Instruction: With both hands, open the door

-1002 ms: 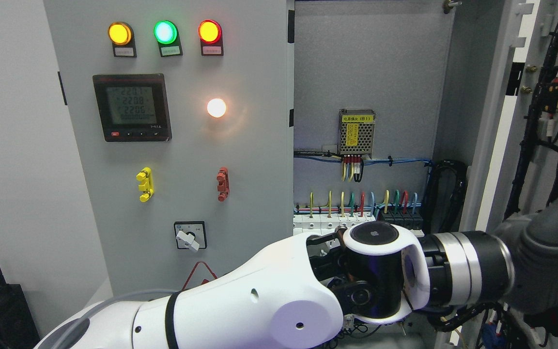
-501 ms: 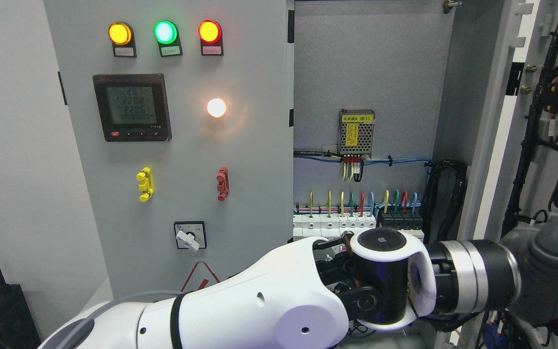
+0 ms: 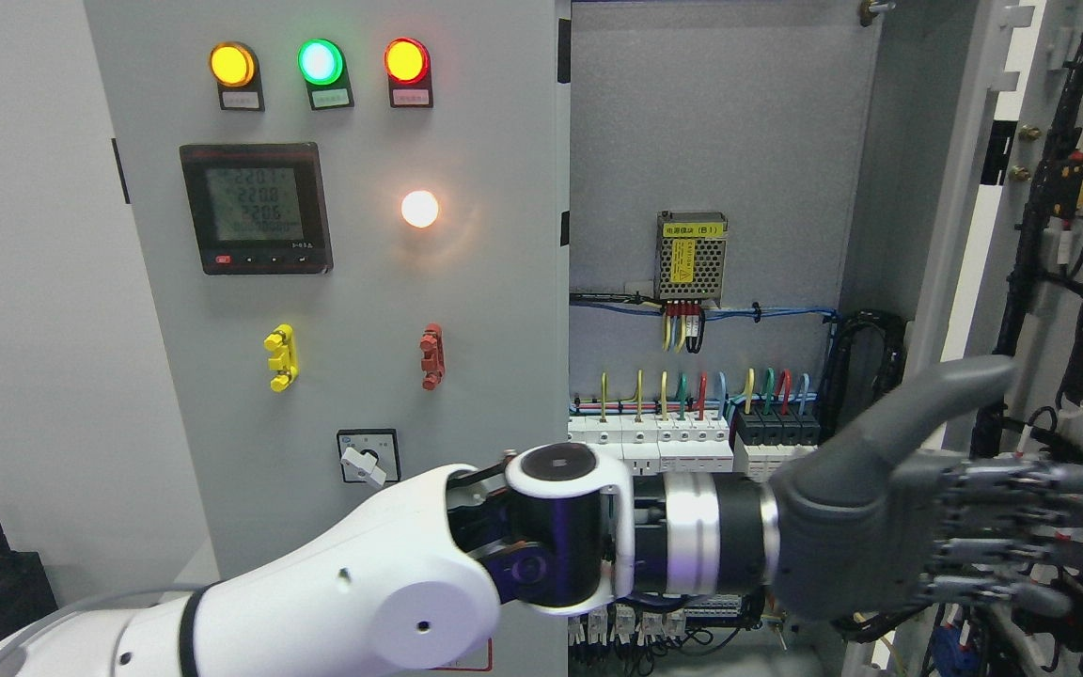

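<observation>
Left hand [image 3: 927,517], dark grey and jointed, was stretched out flat with its fingers [image 3: 1049,527] extended side by side and the thumb raised, holding nothing. You should note that its arm came in from the lower left and reached across. Beyond the fingertips stood the open grey metal cabinet door [image 3: 983,188], swung out so its wired inner face showed; whether the fingertips touched it I could not tell. Behind the hand lay the open compartment with its row of white circuit breakers [image 3: 654,432].

Your risk here, as I judged it, was the black cable harness [image 3: 1030,244] on the door's inner face: straight fingers pushing there could snag in the wiring or slip off the edge. The right hand was out of view.

Above the hand, the yellow label on the perforated metal power supply box [image 3: 691,256] was too small to read surely. Far to the arm's side, the black digital meter [image 3: 255,209] read roughly 220.
</observation>
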Controlling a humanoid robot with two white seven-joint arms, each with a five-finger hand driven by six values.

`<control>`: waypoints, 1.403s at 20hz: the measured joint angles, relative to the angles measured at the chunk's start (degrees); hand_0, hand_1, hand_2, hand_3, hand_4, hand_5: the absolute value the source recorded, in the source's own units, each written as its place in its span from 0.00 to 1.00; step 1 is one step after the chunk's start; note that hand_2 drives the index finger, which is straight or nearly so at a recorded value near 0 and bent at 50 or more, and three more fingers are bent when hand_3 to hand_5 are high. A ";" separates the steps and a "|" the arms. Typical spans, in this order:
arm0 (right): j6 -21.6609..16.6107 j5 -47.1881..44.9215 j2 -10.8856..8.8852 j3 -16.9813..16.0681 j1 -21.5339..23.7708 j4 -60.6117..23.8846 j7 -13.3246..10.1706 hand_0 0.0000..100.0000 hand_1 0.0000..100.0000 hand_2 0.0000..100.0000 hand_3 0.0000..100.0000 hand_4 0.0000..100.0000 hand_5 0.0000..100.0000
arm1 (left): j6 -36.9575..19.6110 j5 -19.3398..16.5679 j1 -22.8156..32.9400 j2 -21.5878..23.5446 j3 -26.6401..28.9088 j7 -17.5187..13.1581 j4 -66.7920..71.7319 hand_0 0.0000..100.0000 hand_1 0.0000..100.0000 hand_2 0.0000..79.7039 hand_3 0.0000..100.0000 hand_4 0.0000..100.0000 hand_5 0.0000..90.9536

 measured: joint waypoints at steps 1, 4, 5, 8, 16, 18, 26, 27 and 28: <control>-0.01 0.00 0.00 0.00 0.00 -0.01 0.00 0.00 0.00 0.00 0.00 0.00 0.00 | 0.03 -0.05 1.51 2.79 0.00 -1.36 -0.99 0.00 0.00 0.00 0.00 0.03 0.00; -0.02 0.00 0.00 0.00 0.00 0.00 0.00 0.00 0.00 0.00 0.00 0.00 0.00 | 0.94 -1.07 6.41 11.52 0.06 -6.58 -3.51 0.00 0.00 0.00 0.00 0.03 0.00; -0.03 0.00 0.00 0.00 0.00 0.00 0.00 0.00 0.00 0.00 0.00 0.00 0.00 | 1.09 -2.10 8.41 14.56 0.10 -8.48 -4.23 0.00 0.00 0.00 0.00 0.03 0.00; -0.04 0.00 0.00 0.00 0.00 0.00 0.00 0.00 0.00 0.00 0.00 0.00 0.00 | 1.40 -5.97 15.09 23.47 0.22 -12.95 -5.79 0.00 0.00 0.00 0.00 0.03 0.00; -0.04 0.00 0.01 0.00 0.00 0.00 0.00 0.00 0.00 0.00 0.00 0.00 0.00 | -0.97 -16.71 34.42 41.51 0.44 -15.96 -3.08 0.00 0.00 0.00 0.00 0.03 0.00; -0.04 0.00 0.00 0.00 0.00 0.00 0.00 0.00 0.00 0.00 0.00 0.00 0.00 | -3.19 -18.74 40.25 44.55 0.46 -16.04 -0.79 0.00 0.00 0.00 0.00 0.03 0.00; -0.04 0.00 0.00 -0.01 0.00 0.00 0.01 0.00 0.00 0.00 0.00 0.00 0.00 | -22.71 -23.03 65.84 48.68 1.13 -16.30 15.10 0.00 0.00 0.00 0.00 0.03 0.00; -0.04 -0.02 0.00 -0.01 0.00 -0.01 0.00 0.00 0.00 0.00 0.00 0.00 0.00 | -24.46 -23.42 69.35 48.15 1.59 -16.31 17.74 0.00 0.00 0.00 0.00 0.03 0.00; -0.04 -0.06 0.00 -0.02 0.00 -0.03 0.01 0.00 0.00 0.00 0.00 0.00 0.00 | -26.00 -24.17 73.06 47.25 2.50 -16.27 20.88 0.00 0.00 0.00 0.00 0.03 0.00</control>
